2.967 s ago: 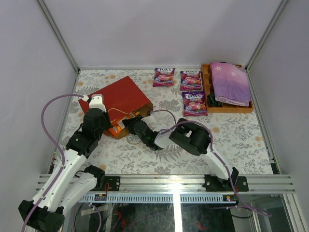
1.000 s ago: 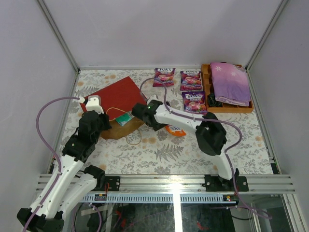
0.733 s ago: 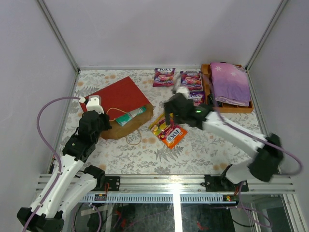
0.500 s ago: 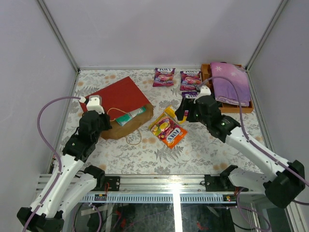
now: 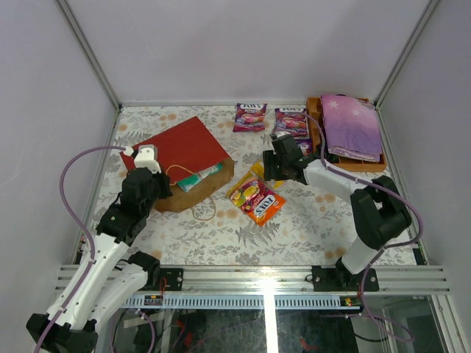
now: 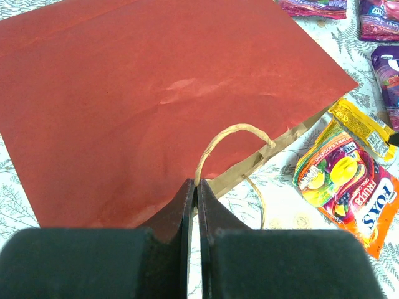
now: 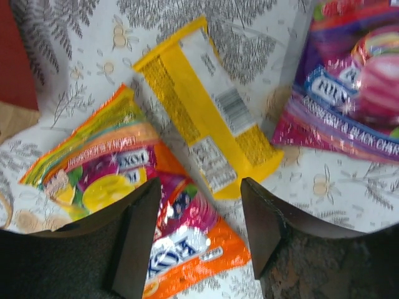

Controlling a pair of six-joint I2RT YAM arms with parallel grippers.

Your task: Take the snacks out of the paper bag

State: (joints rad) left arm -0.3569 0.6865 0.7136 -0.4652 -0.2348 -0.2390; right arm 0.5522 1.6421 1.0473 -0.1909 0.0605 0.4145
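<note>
The red paper bag [image 5: 184, 147] [image 6: 156, 93] lies flat at the left, its mouth facing right. My left gripper [image 5: 163, 177] [image 6: 197, 182] is shut on one beige cord handle [image 6: 232, 132]. A teal-green and white snack [image 5: 199, 176] shows in the bag's mouth. To the right of the bag lie an orange-and-yellow pouch and a yellow bar [image 5: 257, 172] [image 7: 199, 118]. My right gripper [image 5: 266, 175] [image 7: 199, 187] hangs open just above the bar's near end, holding nothing. Purple pouches [image 5: 250, 116] [image 7: 355, 93] lie at the back.
A brown wooden tray [image 5: 346, 166] with a folded purple cloth [image 5: 352, 125] stands at the back right. The bag's second cord handle [image 5: 204, 213] loops loose on the table in front of the bag. Grey walls close in the table on three sides.
The orange-and-yellow pouch and the yellow bar now lie on the table right of the bag. My right arm swung away to the right, then came back over the bar. The left arm held still.
</note>
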